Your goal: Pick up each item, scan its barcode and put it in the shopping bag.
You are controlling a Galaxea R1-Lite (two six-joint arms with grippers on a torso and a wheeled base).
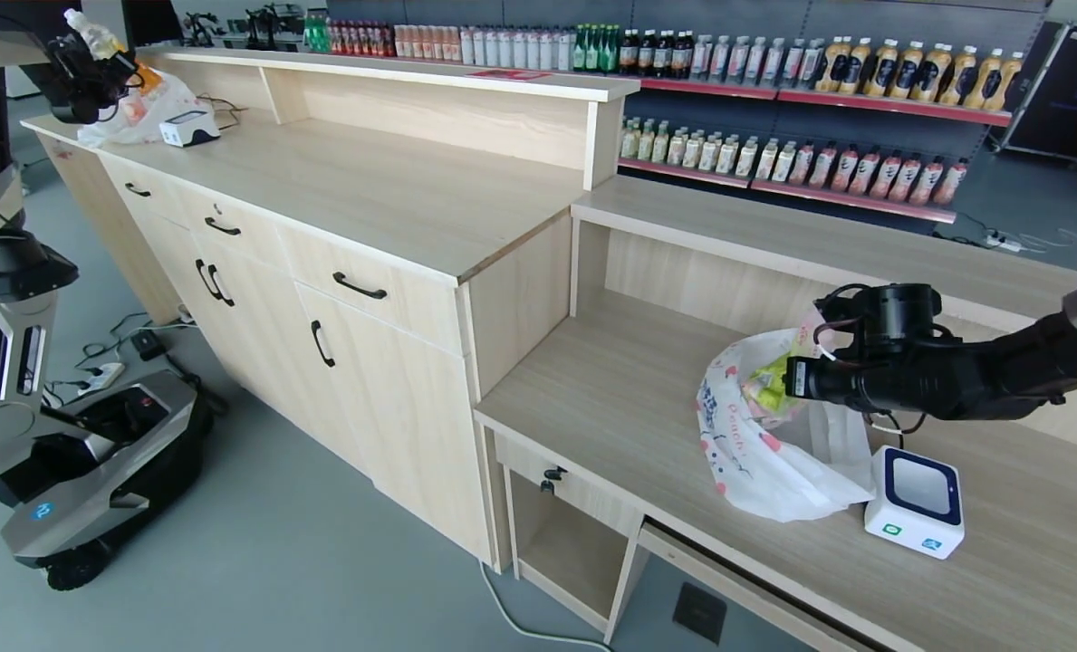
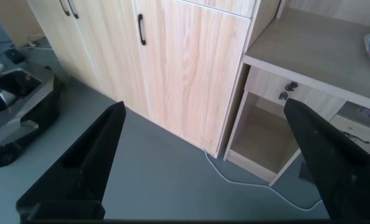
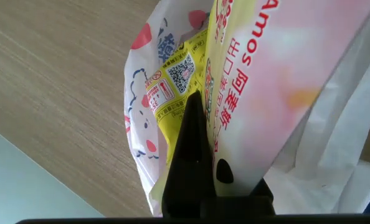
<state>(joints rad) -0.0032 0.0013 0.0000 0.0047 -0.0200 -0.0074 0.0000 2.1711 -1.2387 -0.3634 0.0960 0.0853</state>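
Pink packet is clamped in the right hand, at the mouth of the shopping bag on the low right counter, left of the scanner; left hand gapes wide, empty; risk: limp bag rim may fold on release, spilling the packet onto the counter.

Shopping bag on counter, left of scanner
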